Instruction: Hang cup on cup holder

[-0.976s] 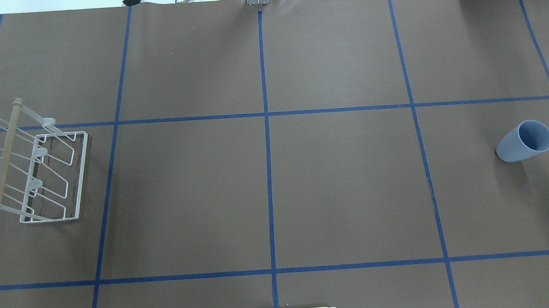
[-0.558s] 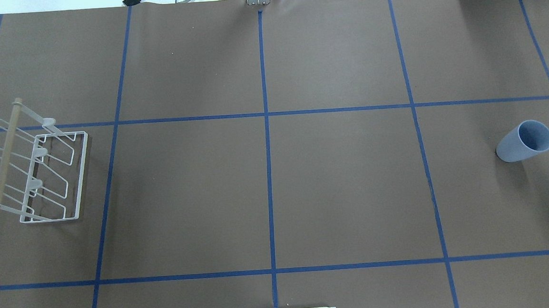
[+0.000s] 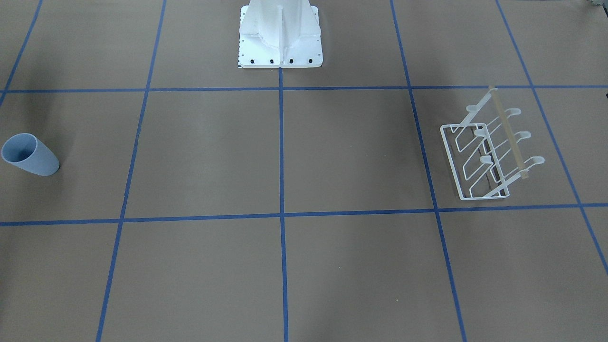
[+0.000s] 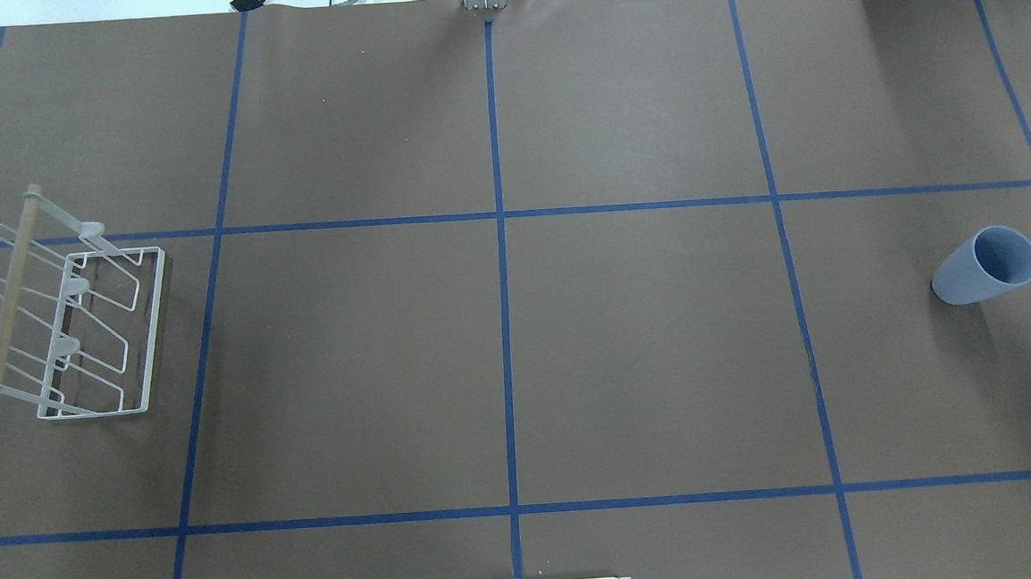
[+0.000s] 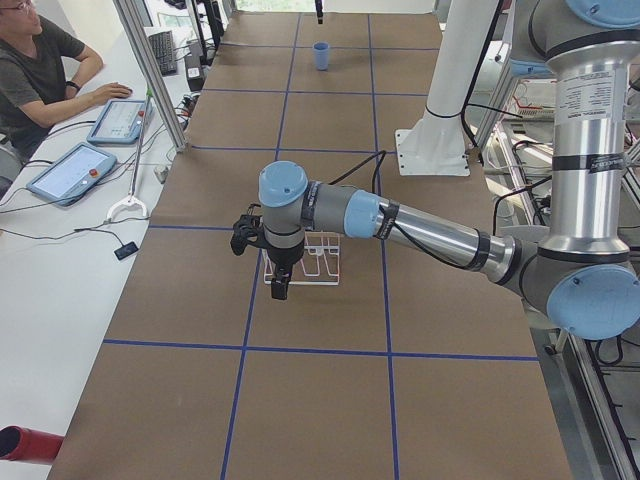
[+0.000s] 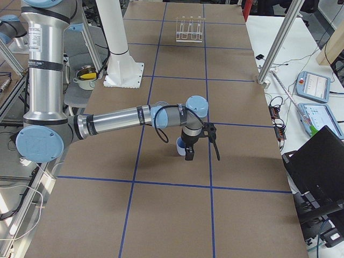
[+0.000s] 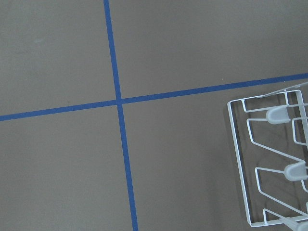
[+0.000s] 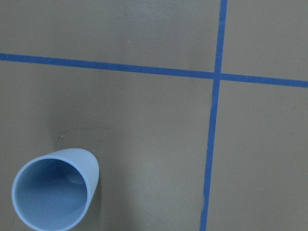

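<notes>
The light blue cup [image 4: 984, 265] stands upright, rim up, at the table's right end; it also shows in the front view [image 3: 29, 155] and the right wrist view [image 8: 53, 192]. The white wire cup holder [image 4: 152, 330] with its wooden bar [image 4: 11, 293] stands at the left end, and shows in the front view [image 3: 451, 161] and the left wrist view [image 7: 239, 163]. My left gripper [image 5: 279, 288] hangs to the left of the holder [image 5: 318, 262]. My right gripper [image 6: 188, 153] hangs over the cup [image 6: 180, 144]. I cannot tell whether either is open or shut.
The robot's white pedestal [image 3: 280, 33] stands at the middle of the near edge. Blue tape lines grid the brown table. An operator [image 5: 40, 70] sits at a side desk with tablets. A laptop [image 6: 317, 161] stands beyond the table's far edge.
</notes>
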